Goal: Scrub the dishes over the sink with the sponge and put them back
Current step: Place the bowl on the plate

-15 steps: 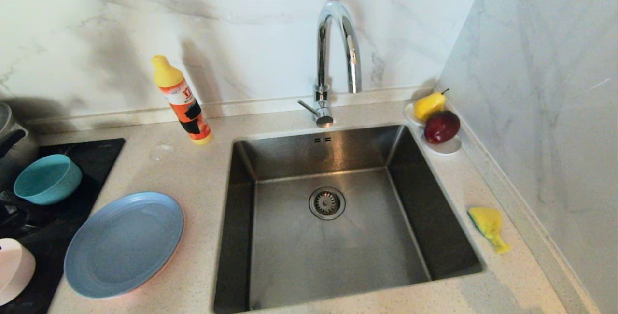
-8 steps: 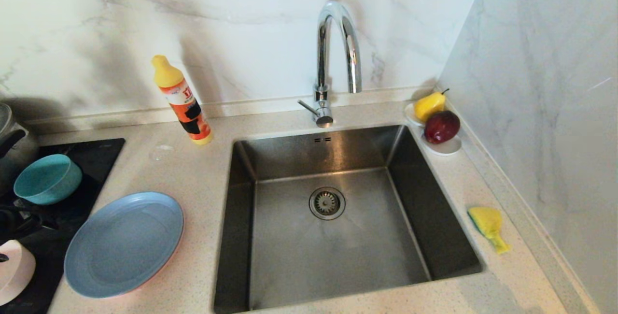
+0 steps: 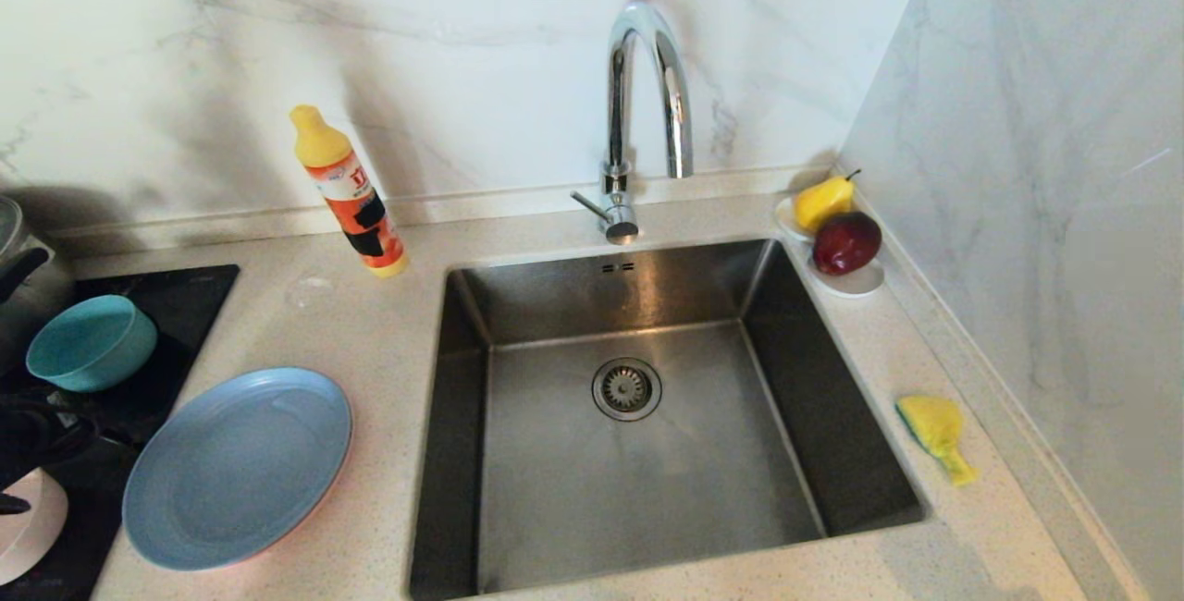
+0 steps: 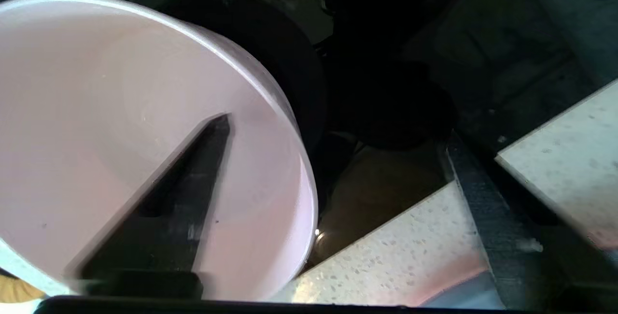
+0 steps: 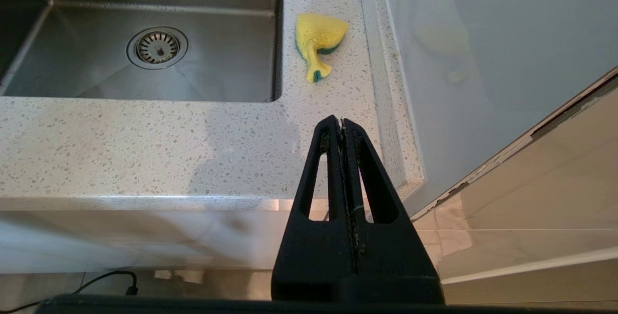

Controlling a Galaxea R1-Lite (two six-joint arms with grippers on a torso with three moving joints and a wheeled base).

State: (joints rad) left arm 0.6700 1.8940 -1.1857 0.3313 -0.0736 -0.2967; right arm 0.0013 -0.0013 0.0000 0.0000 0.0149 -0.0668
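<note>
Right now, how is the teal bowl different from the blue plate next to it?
The teal bowl is deep with steep sides; the grey-blue plate is wide and shallow. The bowl sits on the black cooktop, while the plate lies on the speckled counter beside the sink. The plate spans far more surface than the bowl. Both are round, matte and upright, and no gripper is touching either one.

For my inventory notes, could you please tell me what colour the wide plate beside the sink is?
The wide plate is grey-blue, seen best in the head view.
</note>
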